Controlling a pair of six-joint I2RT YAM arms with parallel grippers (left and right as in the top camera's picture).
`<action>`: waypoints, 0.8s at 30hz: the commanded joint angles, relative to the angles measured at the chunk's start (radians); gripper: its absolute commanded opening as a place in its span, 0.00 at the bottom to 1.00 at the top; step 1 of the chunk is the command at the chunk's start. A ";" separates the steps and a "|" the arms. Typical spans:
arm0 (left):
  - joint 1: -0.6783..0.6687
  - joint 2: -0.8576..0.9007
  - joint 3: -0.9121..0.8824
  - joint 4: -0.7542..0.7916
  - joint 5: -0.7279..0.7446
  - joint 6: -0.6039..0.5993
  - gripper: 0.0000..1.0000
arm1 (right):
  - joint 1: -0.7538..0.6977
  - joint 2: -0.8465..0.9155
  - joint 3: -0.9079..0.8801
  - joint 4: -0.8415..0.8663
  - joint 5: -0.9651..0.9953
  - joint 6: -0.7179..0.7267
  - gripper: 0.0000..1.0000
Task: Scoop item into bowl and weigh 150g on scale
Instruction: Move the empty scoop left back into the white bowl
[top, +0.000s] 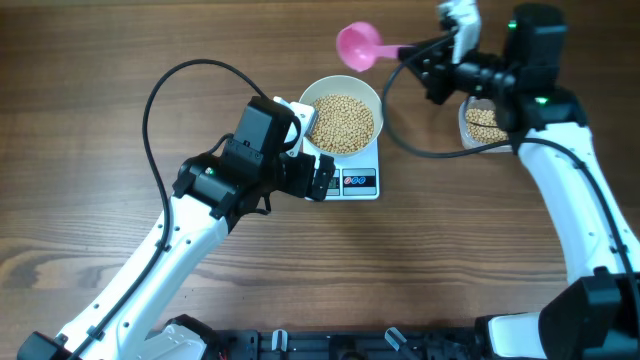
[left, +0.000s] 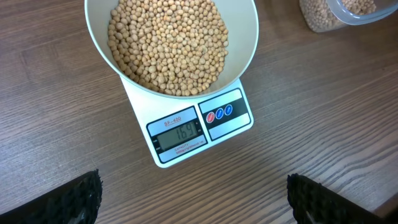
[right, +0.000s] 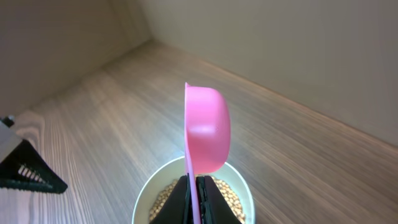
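my right gripper (right: 194, 200) is clamped on the pink plastic scoop (right: 208, 134), held empty beyond the round white bowl (left: 249, 43). my left gripper (left: 196, 202) hangs wide, likely so its camera reads the flat white scale (left: 227, 127) under the bowl's small tan beans (left: 168, 50).

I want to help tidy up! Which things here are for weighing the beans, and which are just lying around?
For the job: beans, white bowl, scale under it, pink scoop in the right gripper, clear tub holding more beans.

Just lying about: nothing loose, the black cables are attached to my arms.
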 joint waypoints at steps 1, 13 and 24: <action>0.007 -0.003 0.015 0.002 -0.006 -0.005 1.00 | 0.068 0.037 0.010 0.005 0.073 -0.120 0.04; 0.007 -0.003 0.015 0.002 -0.006 -0.005 1.00 | 0.097 0.105 0.009 -0.127 0.143 -0.254 0.04; 0.007 -0.003 0.015 0.002 -0.006 -0.005 1.00 | 0.101 0.139 0.009 -0.157 0.138 -0.198 0.04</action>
